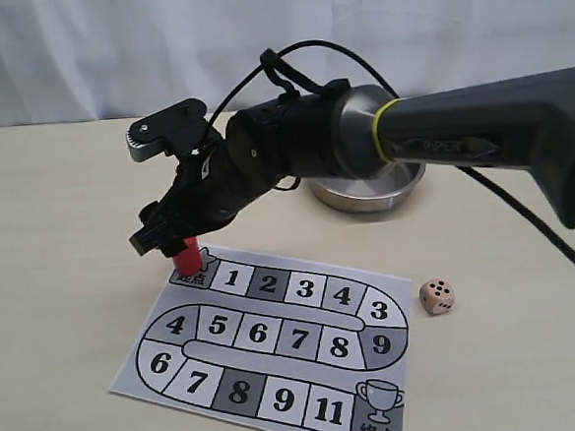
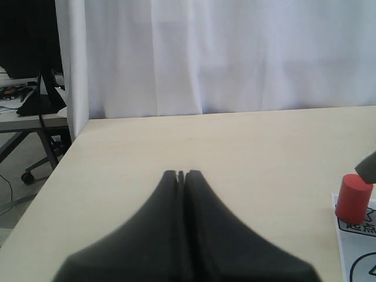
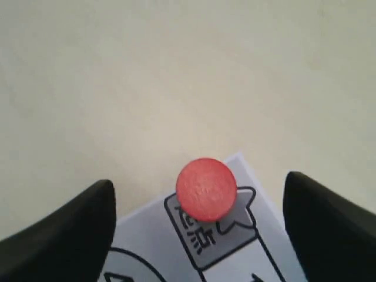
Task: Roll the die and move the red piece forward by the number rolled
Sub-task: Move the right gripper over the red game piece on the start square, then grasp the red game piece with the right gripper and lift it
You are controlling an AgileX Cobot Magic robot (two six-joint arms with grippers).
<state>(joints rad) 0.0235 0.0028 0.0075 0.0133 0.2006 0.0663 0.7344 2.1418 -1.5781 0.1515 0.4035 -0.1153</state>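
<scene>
**A:** Where is the red piece (image 3: 206,189) standing?

**B:** Upright on the start square, at the far left corner of the printed board sheet (image 1: 146,378). The right gripper (image 1: 171,241) hangs directly over it with its jaws spread wide, one on each side, and neither touches it.

**A:** So what could go wrong?

**B:** If the descent is off-centre, one finger could catch the piece's rim and tip it or push it off its square. The sheet looks like loose paper. A finger dragging on it could slide the whole track across the desk (image 1: 56,291).

**A:** And the die (image 1: 436,297)?

**B:** It lies on the desk just off the sheet's right edge, well clear of the gripper. I can't read its top face for certain, and a miscount would land the piece on the wrong square.

**A:** What about the other arm?

**B:** The left gripper (image 2: 181,175) is closed on nothing, over bare desk to the left. The steel bowl (image 1: 365,192) sits behind the right arm, and its cable hangs close by.
</scene>
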